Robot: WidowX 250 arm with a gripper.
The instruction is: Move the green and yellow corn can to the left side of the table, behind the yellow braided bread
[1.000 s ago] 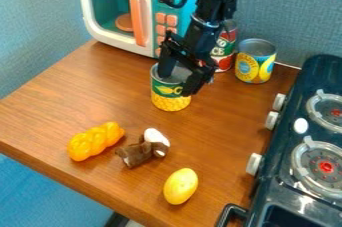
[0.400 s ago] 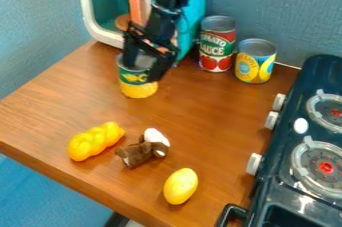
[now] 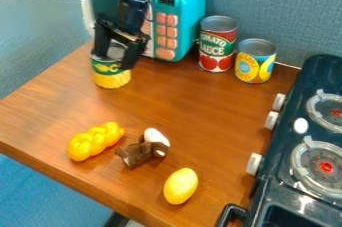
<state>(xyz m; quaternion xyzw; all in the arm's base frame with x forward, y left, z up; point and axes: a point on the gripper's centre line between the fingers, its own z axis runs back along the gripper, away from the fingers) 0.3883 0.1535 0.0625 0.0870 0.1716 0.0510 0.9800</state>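
In the frame's upper left, the black gripper (image 3: pixel 114 60) held its fingers only a can's width apart, clamped around the green-and-yellow can (image 3: pixel 112 79) near the toy microwave (image 3: pixel 187 21).

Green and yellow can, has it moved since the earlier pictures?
Yes, the green and yellow can has moved toward the view's left edge, away from the stove.

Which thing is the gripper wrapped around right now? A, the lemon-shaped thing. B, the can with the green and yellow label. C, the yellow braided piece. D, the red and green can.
B: the gripper has its fingers on either side of the green and yellow can, in front of the toy microwave.
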